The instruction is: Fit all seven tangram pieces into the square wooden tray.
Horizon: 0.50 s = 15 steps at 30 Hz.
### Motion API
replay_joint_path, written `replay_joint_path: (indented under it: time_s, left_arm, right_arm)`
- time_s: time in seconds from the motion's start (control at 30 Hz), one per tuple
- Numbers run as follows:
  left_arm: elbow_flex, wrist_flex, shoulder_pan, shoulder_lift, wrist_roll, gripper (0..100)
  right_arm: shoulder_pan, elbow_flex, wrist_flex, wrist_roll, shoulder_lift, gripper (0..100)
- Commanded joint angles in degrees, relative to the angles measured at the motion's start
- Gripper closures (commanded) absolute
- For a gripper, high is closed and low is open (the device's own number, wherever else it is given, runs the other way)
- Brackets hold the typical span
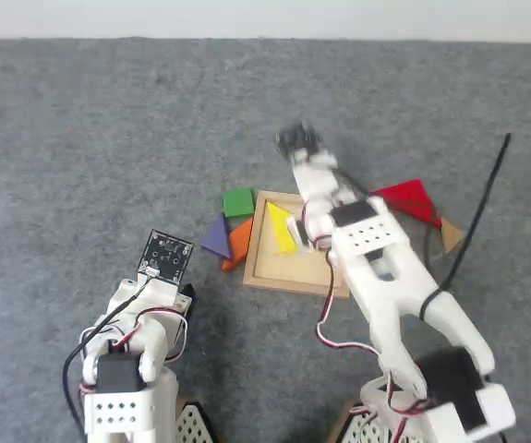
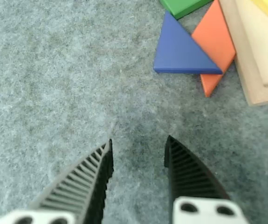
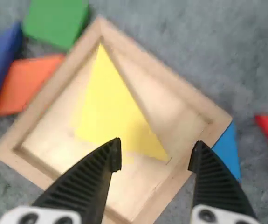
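The square wooden tray (image 1: 263, 269) (image 3: 54, 88) (image 2: 255, 79) lies mid-table with a yellow triangle (image 1: 281, 226) (image 3: 113, 112) flat inside it. Just off one side of the tray lie a green square (image 1: 238, 202) (image 3: 54, 21), a dark blue triangle (image 1: 216, 237) (image 2: 182, 51) and an orange piece (image 1: 238, 244) (image 2: 215, 46). A red triangle (image 1: 408, 198) and a tan triangle (image 1: 451, 235) lie on the tray's other side. A light blue piece (image 3: 227, 149) touches the tray's outer rim. My right gripper (image 3: 154, 151) hangs open above the tray, holding nothing. My left gripper (image 2: 138, 149) is open over bare carpet, short of the blue triangle.
Grey carpet covers the whole table. The right arm (image 1: 376, 268) stretches over the tray's right part. A black cable (image 1: 482, 198) runs up at the right, near the tan triangle.
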<state>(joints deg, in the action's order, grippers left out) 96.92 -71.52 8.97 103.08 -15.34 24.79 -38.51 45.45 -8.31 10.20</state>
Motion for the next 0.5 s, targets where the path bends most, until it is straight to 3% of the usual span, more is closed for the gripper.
replay_joint_path:
  time_s: [0.0,0.47]
  left_arm:
    - [-0.48,-0.44,0.35,0.70,-0.44,83]
    - [-0.48,-0.44,0.35,0.70,-0.44,83]
  right_arm:
    - [-1.36,-0.26,-1.01,-1.58,-0.13,75.7]
    - [-2.86,10.11,-1.63,-2.20,-16.75,75.7]
